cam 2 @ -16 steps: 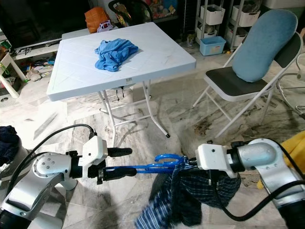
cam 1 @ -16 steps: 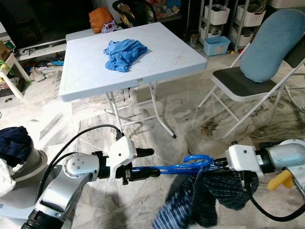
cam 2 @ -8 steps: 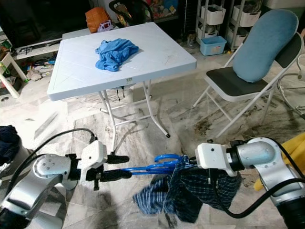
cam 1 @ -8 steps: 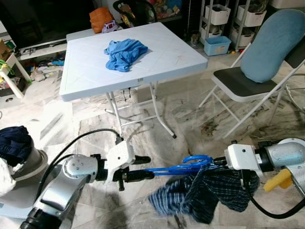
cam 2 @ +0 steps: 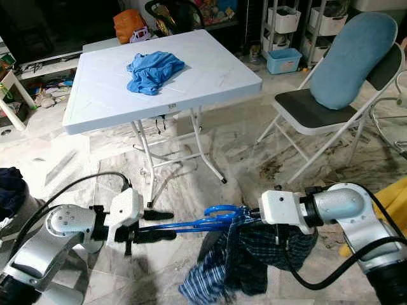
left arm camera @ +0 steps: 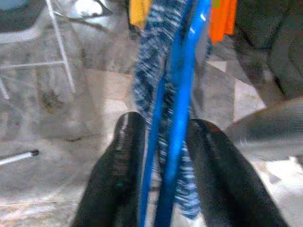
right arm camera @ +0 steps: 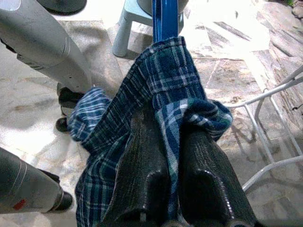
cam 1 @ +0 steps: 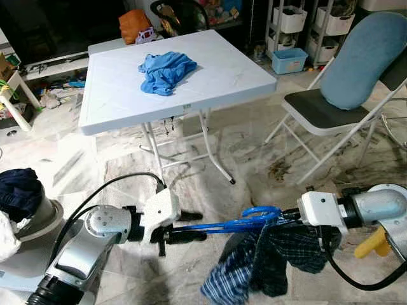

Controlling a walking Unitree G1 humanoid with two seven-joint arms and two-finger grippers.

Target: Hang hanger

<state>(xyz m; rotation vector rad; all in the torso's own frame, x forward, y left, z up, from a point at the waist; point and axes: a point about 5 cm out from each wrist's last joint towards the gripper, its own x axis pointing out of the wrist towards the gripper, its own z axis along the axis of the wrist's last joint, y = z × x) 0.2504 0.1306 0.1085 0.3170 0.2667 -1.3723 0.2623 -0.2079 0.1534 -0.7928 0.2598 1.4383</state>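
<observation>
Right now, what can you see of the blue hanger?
The blue hanger looks like glossy plastic, with thin arms and a looped hook. It lies roughly level above the marble floor, spanning between both grippers. The left gripper has its fingers on either side of one end; the right gripper is clamped on the dark plaid shirt, which drapes over the hanger's other end.

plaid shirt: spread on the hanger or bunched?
Bunched. The plaid shirt hangs crumpled off one end of the blue hanger, pinched in the right claw.
</observation>
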